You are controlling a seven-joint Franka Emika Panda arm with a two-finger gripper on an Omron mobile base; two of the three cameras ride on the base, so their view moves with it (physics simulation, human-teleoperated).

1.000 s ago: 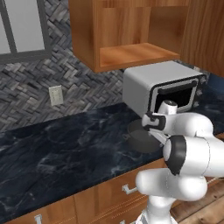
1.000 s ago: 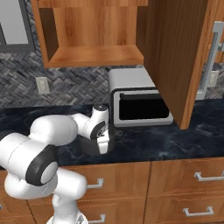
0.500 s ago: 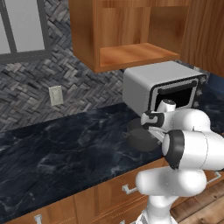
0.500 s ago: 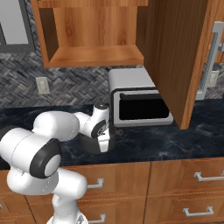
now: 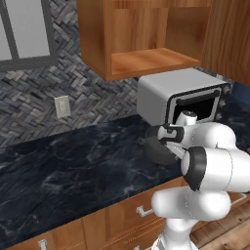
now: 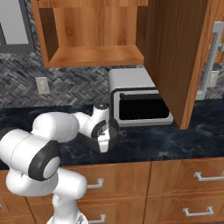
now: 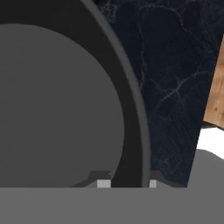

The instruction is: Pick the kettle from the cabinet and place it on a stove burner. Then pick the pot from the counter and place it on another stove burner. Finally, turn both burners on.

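Both fingertips of the gripper [image 7: 127, 183] now straddle the pot [image 7: 61, 100] wall, jaws narrowed from wide open; lift looks next.

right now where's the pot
On the black counter in front of the toaster oven; the pot has the end effector straddling its rim.

Open black counter [image 5: 73, 166] stretches to my left, while the toaster oven [image 5: 180, 95] stands close behind the pot [image 5: 157, 149].
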